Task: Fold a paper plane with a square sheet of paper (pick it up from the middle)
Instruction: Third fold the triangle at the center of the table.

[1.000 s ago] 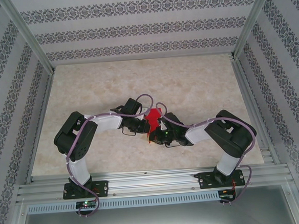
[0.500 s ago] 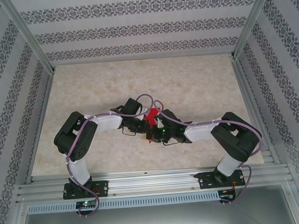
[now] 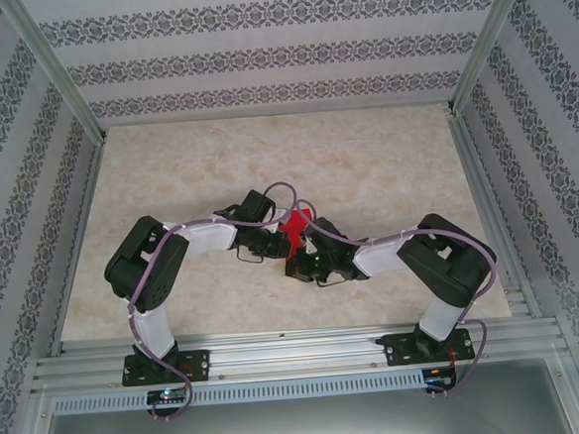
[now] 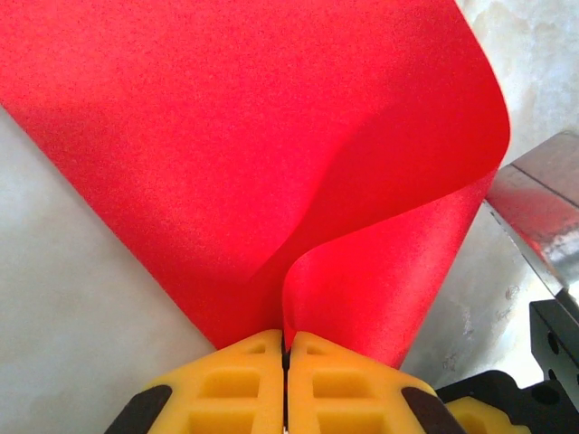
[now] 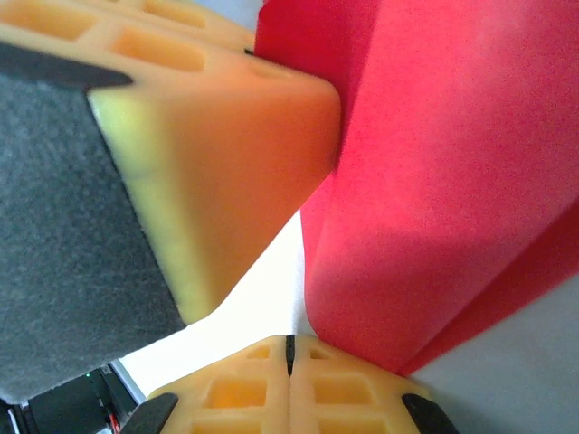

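The square sheet of paper [image 3: 292, 229] is bright red and held off the table at mid-table between the two arms. It curls into a loose fold [image 4: 271, 154]. My left gripper [image 4: 286, 342] is shut on the sheet, whose edge runs into the seam between the yellow fingers. In the top view my left gripper [image 3: 274, 242] reaches in from the left. My right gripper [image 3: 302, 258] comes in from the right, just below the paper. Its jaws [image 5: 290, 344] are shut with nothing between them, and the red sheet [image 5: 434, 181] lies against the right fingertip.
A yellow finger of the left gripper [image 5: 217, 154] sits close in front of the right wrist camera. The beige table [image 3: 365, 162] lies open behind the arms. Aluminium rails [image 3: 279, 352] and patterned walls enclose it.
My right gripper has shifted left and up toward the left gripper, and now covers the lower part of the red sheet. The left arm has stayed put.
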You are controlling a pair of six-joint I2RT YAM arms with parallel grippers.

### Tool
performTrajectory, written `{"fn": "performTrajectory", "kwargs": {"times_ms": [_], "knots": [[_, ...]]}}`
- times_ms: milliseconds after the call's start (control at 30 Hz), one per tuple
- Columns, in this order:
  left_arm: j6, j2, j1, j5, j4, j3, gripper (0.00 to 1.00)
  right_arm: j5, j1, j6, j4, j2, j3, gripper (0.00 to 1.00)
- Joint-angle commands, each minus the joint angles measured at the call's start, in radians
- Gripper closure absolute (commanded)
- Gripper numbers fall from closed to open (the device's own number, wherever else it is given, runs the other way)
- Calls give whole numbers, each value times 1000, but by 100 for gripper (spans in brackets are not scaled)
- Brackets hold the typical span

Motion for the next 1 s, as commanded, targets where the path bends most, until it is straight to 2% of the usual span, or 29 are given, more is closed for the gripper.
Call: {"fn": "performTrajectory", "kwargs": {"times_ms": [0, 167, 267, 433, 967], "knots": [[18, 55, -10, -49, -64, -13, 91, 9, -9, 0, -19, -49, -22, 96], [19, 55, -12, -48, -64, -14, 91, 21, -74, -53, -82, -174, -19, 94], [19, 55, -12, -45, -62, -16, 91, -13, -114, -63, -71, -147, -13, 94], [20, 57, -12, -45, -65, -11, 91, -67, -114, -45, 5, -55, 23, 94], [24, 65, -12, -39, -70, -6, 91, -21, -121, -57, 9, 22, -19, 94]]}}
